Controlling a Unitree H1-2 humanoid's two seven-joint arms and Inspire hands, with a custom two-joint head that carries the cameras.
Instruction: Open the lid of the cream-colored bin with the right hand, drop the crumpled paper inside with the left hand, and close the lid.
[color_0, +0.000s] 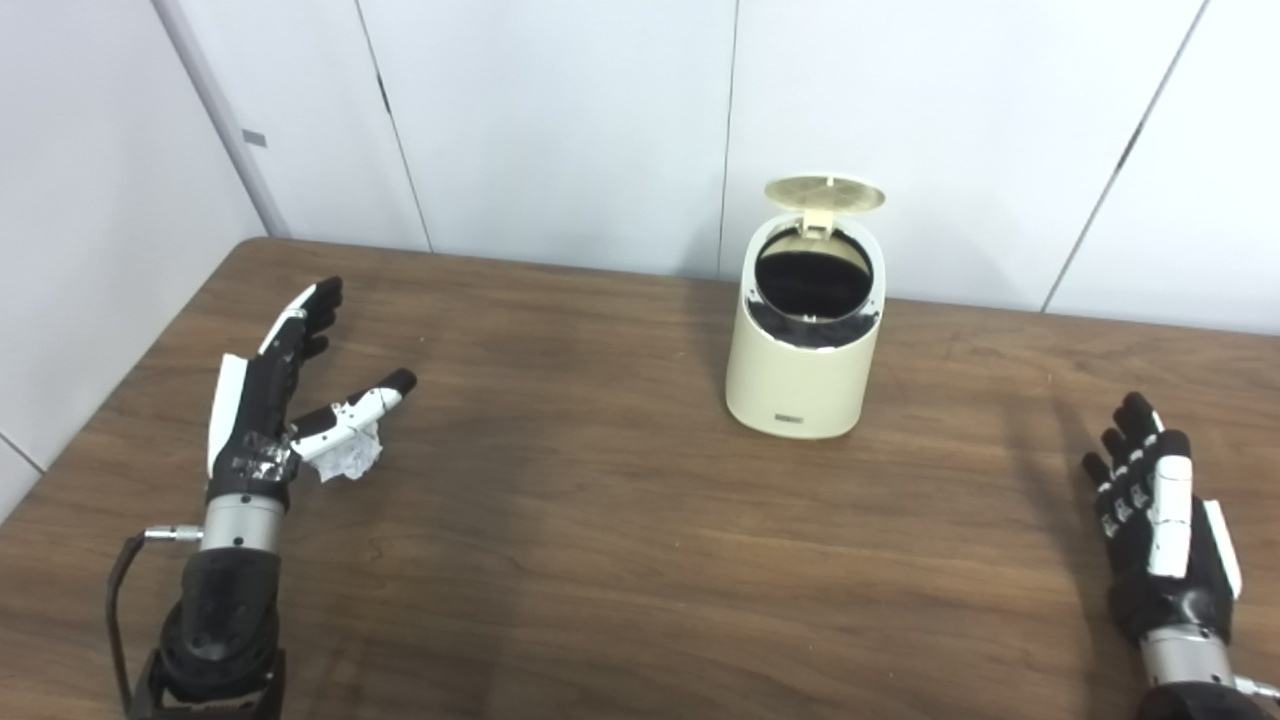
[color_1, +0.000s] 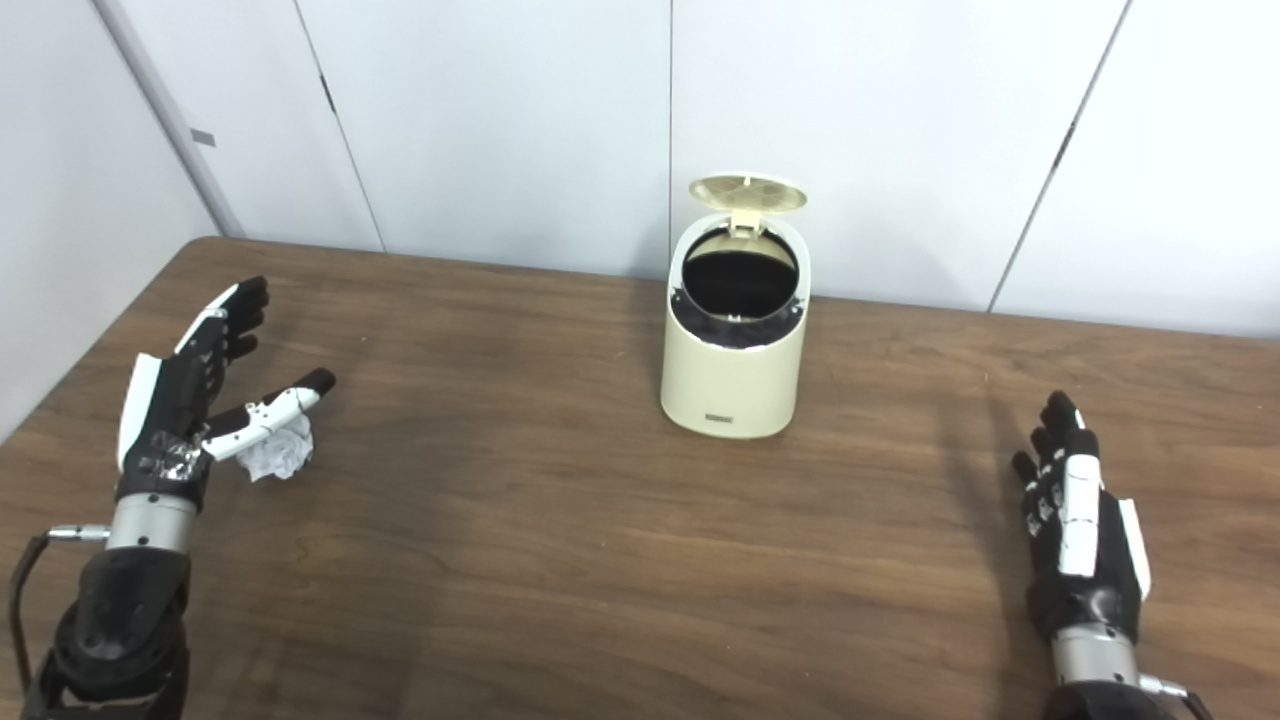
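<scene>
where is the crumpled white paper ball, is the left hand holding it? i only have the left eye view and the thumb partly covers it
Observer: No. In the right eye view the crumpled white paper ball appears to lie on the brown wooden table, showing more fully beneath the thumb of the left hand, whose fingers are spread, not closed on it.
Operator: ok, and is it open over there, other arm clear
Observer: The lid of the cream-colored cylindrical bin stands up. The right hand is open, far from the bin, with more bare table to its right than your view shows.
</scene>
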